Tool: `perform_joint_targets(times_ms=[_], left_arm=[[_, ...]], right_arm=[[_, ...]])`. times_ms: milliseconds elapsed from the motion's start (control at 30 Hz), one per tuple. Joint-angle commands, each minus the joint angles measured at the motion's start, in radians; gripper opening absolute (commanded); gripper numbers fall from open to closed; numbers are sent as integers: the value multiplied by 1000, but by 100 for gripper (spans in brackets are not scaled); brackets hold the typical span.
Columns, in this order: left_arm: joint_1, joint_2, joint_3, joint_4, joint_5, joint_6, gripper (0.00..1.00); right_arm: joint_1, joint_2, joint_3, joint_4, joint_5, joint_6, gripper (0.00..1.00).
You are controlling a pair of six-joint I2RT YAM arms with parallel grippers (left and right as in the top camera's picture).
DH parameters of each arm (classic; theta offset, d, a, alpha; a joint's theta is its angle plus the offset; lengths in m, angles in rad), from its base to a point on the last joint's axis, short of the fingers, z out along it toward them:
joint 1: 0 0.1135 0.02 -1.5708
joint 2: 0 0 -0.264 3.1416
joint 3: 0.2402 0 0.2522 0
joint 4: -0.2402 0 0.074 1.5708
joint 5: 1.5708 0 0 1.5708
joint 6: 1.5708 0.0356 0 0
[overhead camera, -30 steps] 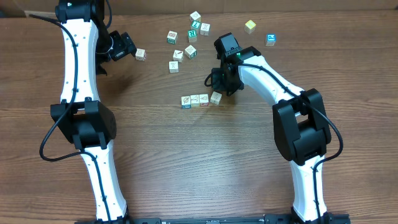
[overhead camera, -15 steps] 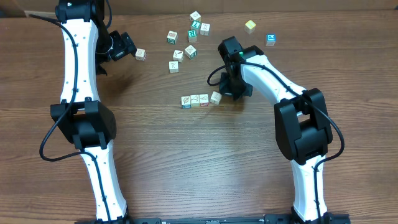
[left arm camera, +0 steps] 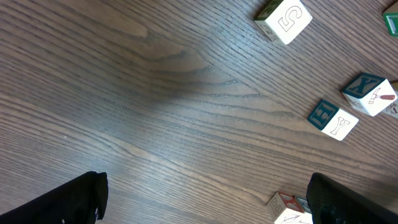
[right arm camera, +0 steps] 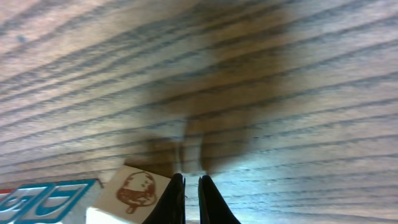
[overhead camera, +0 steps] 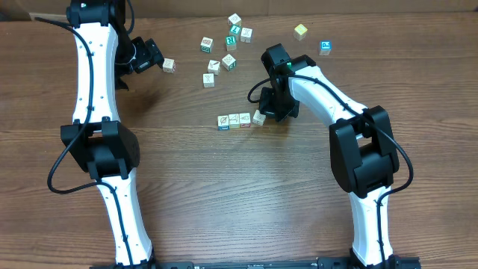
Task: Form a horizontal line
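Note:
The horizontal line (overhead camera: 239,119) lies mid-table: three pale cubes touching edge to edge, and a fourth cube (overhead camera: 259,116) at its right end, turned a little askew. My right gripper (overhead camera: 268,113) is low over the table just right of that fourth cube. In the right wrist view its fingers (right arm camera: 191,185) are shut with only a thin gap and hold nothing. The left finger touches the acorn-picture cube (right arm camera: 134,190), and a blue-marked cube (right arm camera: 43,194) lies beyond it. My left gripper (overhead camera: 157,60) is open and empty at the back left, which also shows in the left wrist view (left arm camera: 204,185).
Several loose cubes (overhead camera: 224,48) are scattered at the back centre. One cube (overhead camera: 169,66) lies by the left gripper, and two more are at the back right (overhead camera: 300,31) (overhead camera: 325,47). The left wrist view shows loose cubes (left arm camera: 285,20) (left arm camera: 333,119) to the right.
My right gripper moved right and down from above the fourth cube, then shifted slightly left against it. The left arm has not moved.

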Motion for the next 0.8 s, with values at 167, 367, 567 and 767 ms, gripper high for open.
perform_joint_targets(times_ms=[167, 367, 567, 767], left_arm=[[1, -12, 20, 1, 7, 7, 100], [1, -12, 20, 1, 7, 8, 100], [1, -12, 20, 0, 7, 7, 100], [1, -12, 20, 1, 7, 7, 100]], right_arm=[[0, -16, -5, 40, -32, 3, 7], [0, -16, -5, 59, -32, 4, 7], [17, -16, -5, 58, -32, 4, 7], [18, -16, -5, 68, 64, 4, 7]])
